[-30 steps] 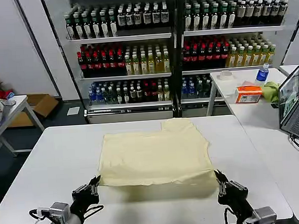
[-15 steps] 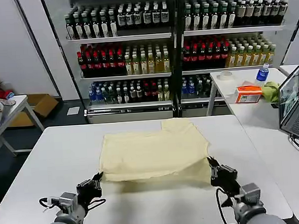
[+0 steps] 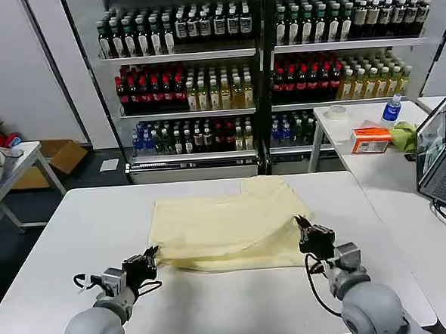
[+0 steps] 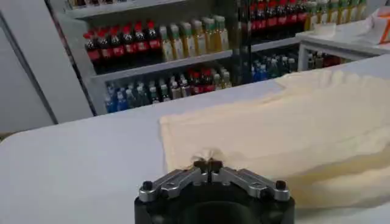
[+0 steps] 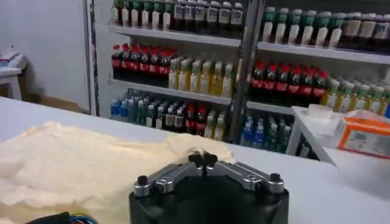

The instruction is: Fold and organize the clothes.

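Our left gripper [image 3: 148, 260] sits low over the table near the front-left corner of the T-shirt [image 3: 230, 223], fingertips pressed together on a small pinch of cream fabric; in the left wrist view the cloth puckers right at the closed tips of the gripper [image 4: 208, 165], so we read it as clamped on the hem corner. Our right gripper [image 3: 310, 233] mirrors it at the shirt's front-right corner, tips also together [image 5: 203, 161]; here the cloth lies just beside and under the tips, and we can't be fully sure from the right wrist view that fabric is caught between them, tho the lifted front-right corner in the head view suggests it is. Holding both front corners at once makes sense: it keeps the hem taut and level, so the near edge can be carried back over the body w/o skewing. The near part of the shirt looks doubled over itself, with a shadowed fold line along the front. The shirt lies about mid-table on the white table [image 3: 75, 221], one sleeve poking out toward the far right. We judge the fold as underway, approx. the first lengthwise pass. A laptop [image 3: 438, 157] stands on the side table to the right, well apart from the work.
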Robot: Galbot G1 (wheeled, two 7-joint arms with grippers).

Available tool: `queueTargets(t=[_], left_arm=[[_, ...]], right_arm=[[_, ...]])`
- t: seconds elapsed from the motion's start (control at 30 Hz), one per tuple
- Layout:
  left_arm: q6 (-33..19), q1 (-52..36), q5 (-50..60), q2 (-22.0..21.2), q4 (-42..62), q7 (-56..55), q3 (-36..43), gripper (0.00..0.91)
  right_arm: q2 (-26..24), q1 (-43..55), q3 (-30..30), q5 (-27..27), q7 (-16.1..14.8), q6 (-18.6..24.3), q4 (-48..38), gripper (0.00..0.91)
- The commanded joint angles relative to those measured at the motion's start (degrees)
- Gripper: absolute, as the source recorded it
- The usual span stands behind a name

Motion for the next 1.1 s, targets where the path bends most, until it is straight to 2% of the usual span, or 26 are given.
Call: queueTargets(t=[0.03, 0.07, 0.1, 0.13, 0.4, 0.77, 1.1], left_arm=[[0.5, -4.6, 0.1, -0.2, 4.4, 0.0, 2.5, 0.413], [0.4, -4.6, 0.1, -0.2, 4.5, -0.1, 2.5, 0.907], [0.4, -4.5, 0.0, -0.4, 4.4, -0.1, 2.5, 0.907], [0.3, -4.4, 0.0, -0.5, 4.4, -0.1, 2.5, 0.907], [0.2, -1.1, -0.1, -1.4, 2.1, -0.6, 0.4, 0.907], [-1.1, 7.4, -1.4, -3.9, -0.9, -0.8, -4.7, 0.907], [-2.4, 9.0, -1.9, -5.2, 1.4, -0.6, -5.6, 0.907]], right_arm=[[1.2, 5.8, -3.7, -0.5, 0.1, -0.6, -5.5, 0.000], [1.5, 5.7, -3.8, -0.8, 0.1, -1.0, -5.7, 0.000], [1.7, 5.5, -3.9, -1.2, 0.2, -1.4, -5.9, 0.474], [2.0, 5.2, -4.0, -1.6, 0.2, -1.8, -6.1, 0.907], [2.9, 1.3, -2.3, -3.6, 0.1, -1.0, -5.3, 0.907], [3.2, -10.1, 5.0, -5.6, -0.9, 1.0, 0.0, 0.907], [4.8, -17.0, 10.2, -5.6, -1.1, 3.1, -0.5, 0.907]])
